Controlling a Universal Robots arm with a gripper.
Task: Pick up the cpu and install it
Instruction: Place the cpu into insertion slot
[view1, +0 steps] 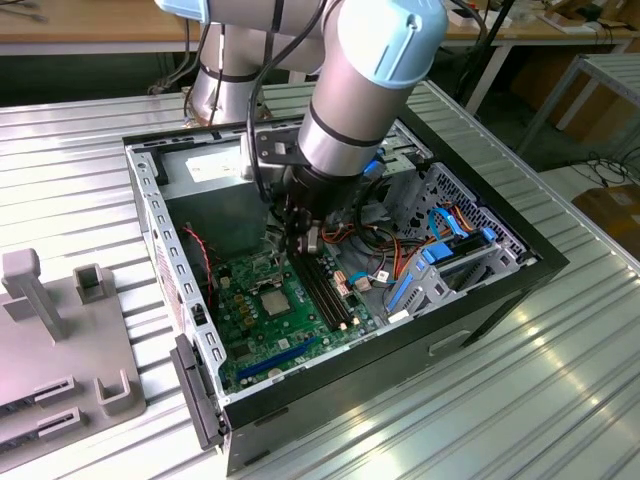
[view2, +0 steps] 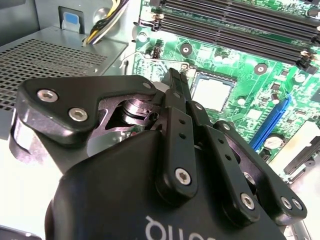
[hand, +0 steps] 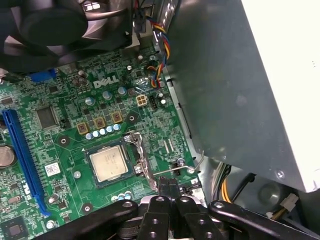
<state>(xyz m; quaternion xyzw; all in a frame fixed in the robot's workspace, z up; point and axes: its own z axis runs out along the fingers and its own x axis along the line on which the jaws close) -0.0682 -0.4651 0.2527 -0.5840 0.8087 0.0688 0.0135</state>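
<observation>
The cpu (hand: 108, 164) is a silver-grey square lying flat in its socket on the green motherboard (hand: 60, 95); it also appears in the second wrist view (view2: 212, 93) and in the exterior view (view1: 275, 300). My gripper (hand: 169, 186) is shut, its two black fingers pressed together with nothing between them. It hangs inside the computer case (view1: 500, 290), just beside the socket and apart from the cpu. The fingertips (view2: 175, 82) sit close to the thin metal socket lever (hand: 176, 171); whether they touch it I cannot tell. A metal socket plate (hand: 137, 152) stands along the cpu's edge.
Black memory slots (view2: 235, 22) run along one side of the socket and a blue expansion slot (hand: 20, 155) along another. A grey power supply box (hand: 230, 85) and coloured cable bundles (view1: 400, 250) crowd the case. Grey fixtures (view1: 60, 320) stand on the ribbed table at the exterior view's left.
</observation>
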